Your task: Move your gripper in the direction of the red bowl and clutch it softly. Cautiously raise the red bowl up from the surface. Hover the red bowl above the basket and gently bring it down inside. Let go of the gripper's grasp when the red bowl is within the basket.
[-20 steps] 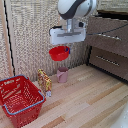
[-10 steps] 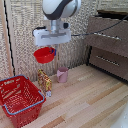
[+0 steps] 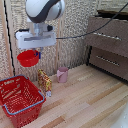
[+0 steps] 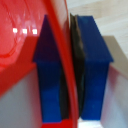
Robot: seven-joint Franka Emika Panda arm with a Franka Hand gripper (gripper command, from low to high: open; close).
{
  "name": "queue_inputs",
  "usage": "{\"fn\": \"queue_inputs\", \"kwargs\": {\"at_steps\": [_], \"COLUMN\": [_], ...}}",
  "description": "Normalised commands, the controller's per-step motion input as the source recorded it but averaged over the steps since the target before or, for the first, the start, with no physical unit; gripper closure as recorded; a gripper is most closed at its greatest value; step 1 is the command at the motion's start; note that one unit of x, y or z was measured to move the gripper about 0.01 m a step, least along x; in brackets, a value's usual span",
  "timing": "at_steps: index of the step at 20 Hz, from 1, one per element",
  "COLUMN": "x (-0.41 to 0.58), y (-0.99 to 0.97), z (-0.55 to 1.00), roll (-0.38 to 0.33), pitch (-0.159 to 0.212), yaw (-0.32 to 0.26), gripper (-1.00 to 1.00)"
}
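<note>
While aloft, red bowl [image 3: 28, 58] above basket [image 3: 31, 101] rim.

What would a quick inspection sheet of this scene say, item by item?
Surface: light wooden floor.
Job's things: red bowl held in the air, above and beside the basket; basket on the floor.
Clutter: pink cup and a small yellow box by the wall.
Grippers: gripper shut on the bowl's rim, one blue finger on each side.
Cables: a dark cable runs from the arm.
Surroundings: wooden drawers, woven wall panel.
</note>
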Motion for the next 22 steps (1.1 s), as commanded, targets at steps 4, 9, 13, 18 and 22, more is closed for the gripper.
{"fn": "queue_inputs", "kwargs": {"at_steps": [4,9,13,18,22], "x": [0.226,-0.205,-0.407,0.052,0.243], "y": [0.94,0.68,0.36,0.1,-0.15], "z": [-0.1,-0.39,-0.47,-0.21,0.22], "roll": [-0.035,-0.064,-0.08,-0.085,-0.018], "pitch": [0.081,0.079,0.03,-0.046,-0.061], "yaw": [0.024,0.063,0.073,0.136,0.071], "gripper": [1.0,1.0,1.0,-1.0,-1.0]}}
